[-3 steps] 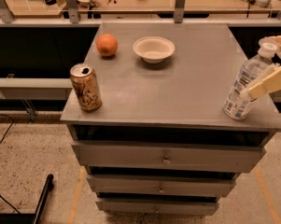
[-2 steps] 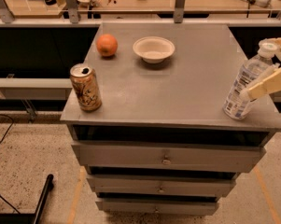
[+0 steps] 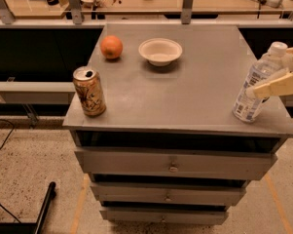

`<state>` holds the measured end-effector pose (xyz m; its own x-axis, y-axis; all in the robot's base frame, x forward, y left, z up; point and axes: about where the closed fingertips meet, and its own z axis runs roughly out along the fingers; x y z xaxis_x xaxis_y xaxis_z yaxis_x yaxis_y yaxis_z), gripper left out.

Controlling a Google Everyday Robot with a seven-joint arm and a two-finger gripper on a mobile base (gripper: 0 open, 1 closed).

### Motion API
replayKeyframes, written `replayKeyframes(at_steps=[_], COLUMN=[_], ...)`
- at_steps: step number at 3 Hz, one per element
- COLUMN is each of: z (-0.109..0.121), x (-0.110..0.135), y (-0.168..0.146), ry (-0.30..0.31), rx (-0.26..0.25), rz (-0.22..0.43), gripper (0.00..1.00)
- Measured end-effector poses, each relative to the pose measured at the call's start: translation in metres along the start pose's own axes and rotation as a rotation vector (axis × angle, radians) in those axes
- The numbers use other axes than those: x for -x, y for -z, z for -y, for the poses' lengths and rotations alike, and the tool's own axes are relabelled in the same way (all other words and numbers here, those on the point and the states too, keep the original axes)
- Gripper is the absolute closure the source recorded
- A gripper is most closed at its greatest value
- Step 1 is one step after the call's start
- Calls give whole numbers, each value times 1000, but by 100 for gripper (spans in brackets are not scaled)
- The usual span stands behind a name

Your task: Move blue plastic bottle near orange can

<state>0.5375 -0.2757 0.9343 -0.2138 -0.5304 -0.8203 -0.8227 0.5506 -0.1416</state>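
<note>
The blue plastic bottle (image 3: 247, 101), clear with a white cap and a white-blue label, stands tilted at the table's front right corner. My gripper (image 3: 269, 75) reaches in from the right edge of the camera view. Its cream fingers (image 3: 278, 85) sit on either side of the bottle's upper body and are closing on it. The orange can (image 3: 89, 91), tan-orange with dark scribbles and an open silver top, stands at the front left corner, far from the bottle.
A round orange fruit (image 3: 111, 47) and a white bowl (image 3: 160, 51) sit at the back of the grey table (image 3: 185, 96). Drawers are below its front edge. A railing and another counter lie behind.
</note>
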Motion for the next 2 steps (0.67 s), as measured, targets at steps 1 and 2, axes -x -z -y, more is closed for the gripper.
replayKeyframes(at_steps=[1,2], z=[1,0], x=[-2,0], y=[0,-2], ry=[-11,-5], rx=[-1,10], rz=[8,11], gripper=[53,76])
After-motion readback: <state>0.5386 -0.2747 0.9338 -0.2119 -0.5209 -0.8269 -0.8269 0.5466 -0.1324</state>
